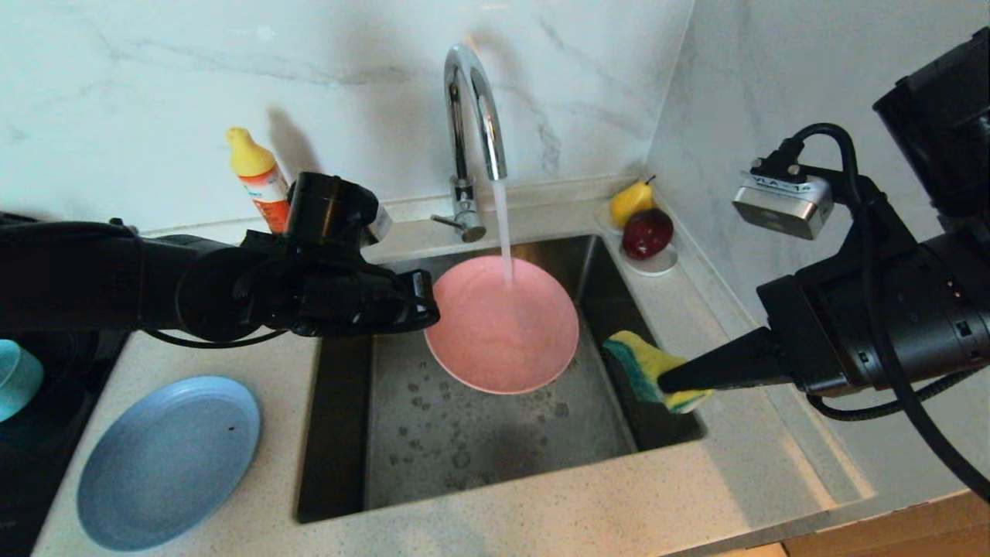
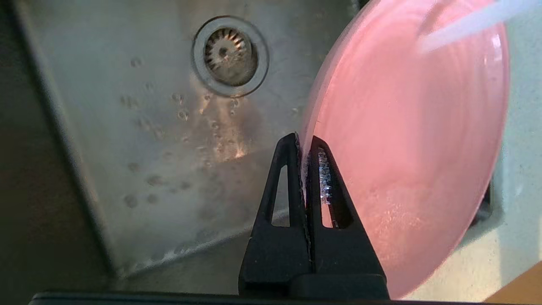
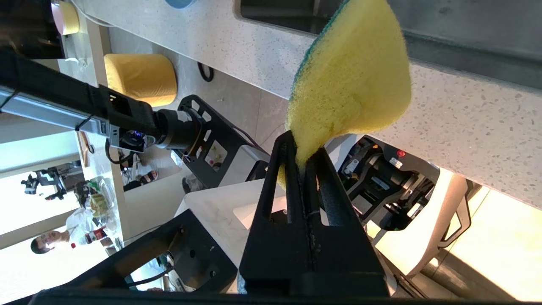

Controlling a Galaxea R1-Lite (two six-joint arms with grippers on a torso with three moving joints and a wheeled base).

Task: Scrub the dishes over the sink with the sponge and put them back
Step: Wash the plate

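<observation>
left arm: I reach in level from my left side, left claw clamped tight on the rim of the pink plate | right arm: I come in from my right, right claw pinched closed on the sponge, pointing left

Brushed steel sink, wet; matte plastic pink plate; porous foam sponge; speckled stone counter; glossy chrome tap.

The left arm covers the sink's left far corner and the lower half of the orange bottle. The teal bowl is cut off at the left edge. The pink plate hides the drain.
</observation>
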